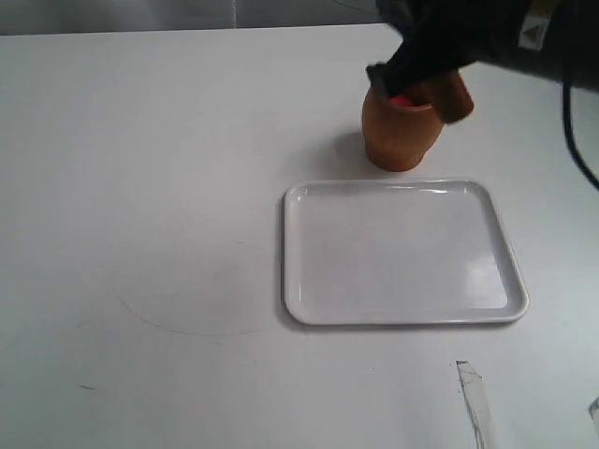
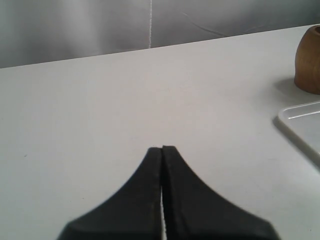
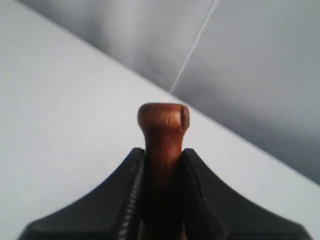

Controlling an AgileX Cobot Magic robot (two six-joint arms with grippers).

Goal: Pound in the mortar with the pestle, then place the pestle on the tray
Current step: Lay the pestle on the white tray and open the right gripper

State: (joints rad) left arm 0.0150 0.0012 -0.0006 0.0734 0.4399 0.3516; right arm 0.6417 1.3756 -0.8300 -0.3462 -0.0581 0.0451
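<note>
The light brown mortar (image 1: 401,136) stands just behind the white tray (image 1: 402,253), with something red (image 1: 402,100) showing at its rim. My right gripper (image 1: 388,79) is moving fast, high above the table, shut on the reddish-brown pestle (image 1: 456,97), whose thick end sticks out. In the right wrist view the gripper (image 3: 163,152) clamps the pestle's neck and the round knob (image 3: 163,117) pokes past the fingertips. My left gripper (image 2: 162,148) is shut on nothing, well above bare table, with the mortar (image 2: 309,62) and a tray corner (image 2: 302,125) off to one side.
A white table (image 1: 140,187) carries everything, and a grey backdrop rises behind its far edge. A strip of clear tape (image 1: 475,398) lies near the front edge, below the tray. The left arm is out of the exterior view.
</note>
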